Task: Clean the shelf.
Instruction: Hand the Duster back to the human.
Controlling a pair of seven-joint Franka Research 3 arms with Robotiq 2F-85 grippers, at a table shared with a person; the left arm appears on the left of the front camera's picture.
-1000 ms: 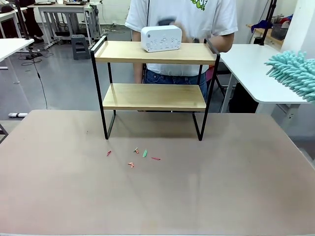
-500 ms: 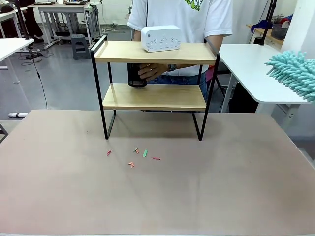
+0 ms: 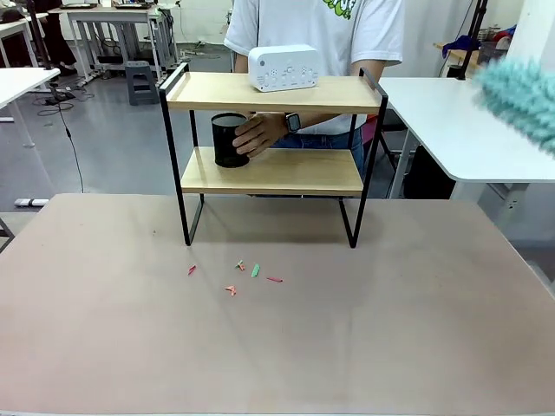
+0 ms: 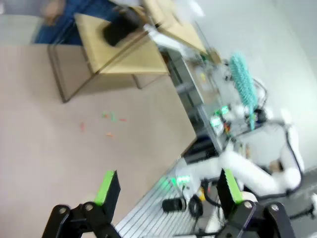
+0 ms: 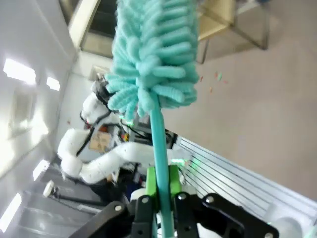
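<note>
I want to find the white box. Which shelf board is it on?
The top board: the white box sits on it. At the lower board there is a black cup instead, held by a person's hand.

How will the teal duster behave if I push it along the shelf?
Its fluffy head will probably squash and flex, being soft fronds. The thin handle looks light and may bend; the right pincer grips it low, so the head could wobble.
</note>
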